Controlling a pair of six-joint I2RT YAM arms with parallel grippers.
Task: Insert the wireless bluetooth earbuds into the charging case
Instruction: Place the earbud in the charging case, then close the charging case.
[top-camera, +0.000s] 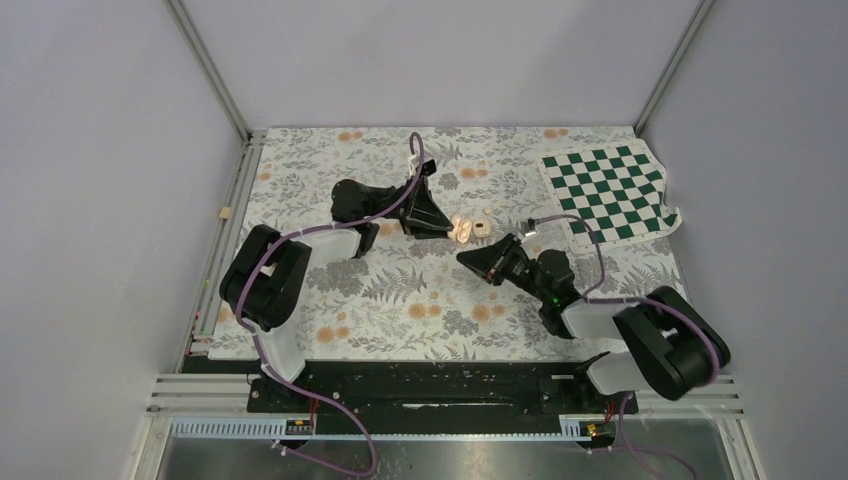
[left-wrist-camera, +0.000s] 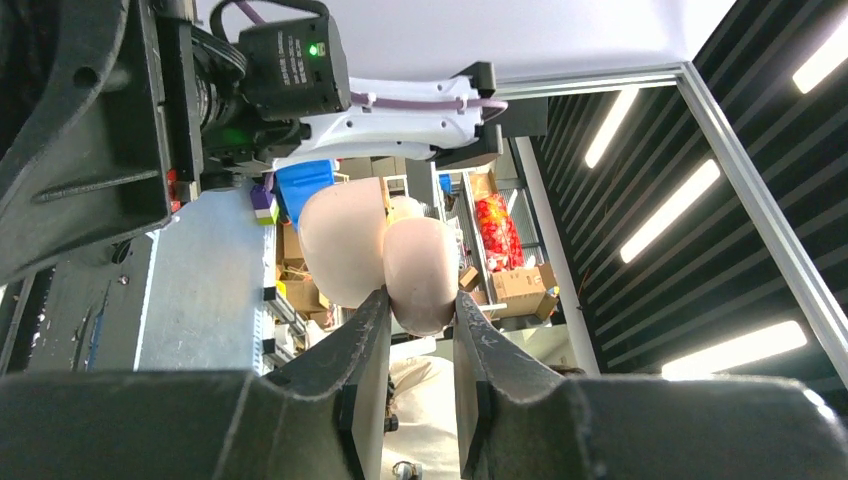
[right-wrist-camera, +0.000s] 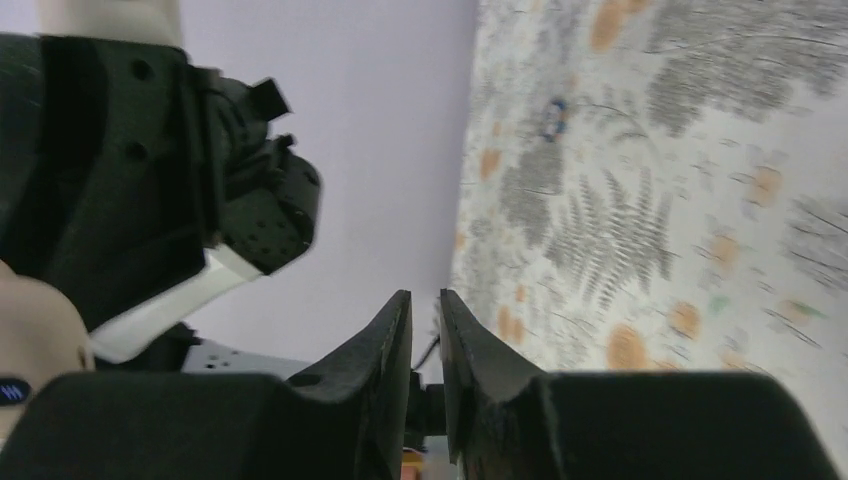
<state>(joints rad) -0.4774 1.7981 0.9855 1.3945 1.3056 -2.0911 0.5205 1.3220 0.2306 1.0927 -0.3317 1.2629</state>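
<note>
Insertion step, seemingly. Nearest: right claw (right-wrist-camera: 425, 297) pinched narrow, nothing visible between tips. Just beyond, above table (top-camera: 400, 300) middle: open case (left-wrist-camera: 345, 240) clamped in left claw (left-wrist-camera: 420, 300). Earbuds too small to spot. Next needs steady case, fine aim.

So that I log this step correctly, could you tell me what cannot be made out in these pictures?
- Earbuds: top view, too small; the pale speck beside the case may be one.
- Case's hollow: left wrist view, turned away; the left gripper clamps the shell.
- Right gripper: right wrist view, narrow gap; any grip unclear.
- Table: right wrist view, blurred.
</note>
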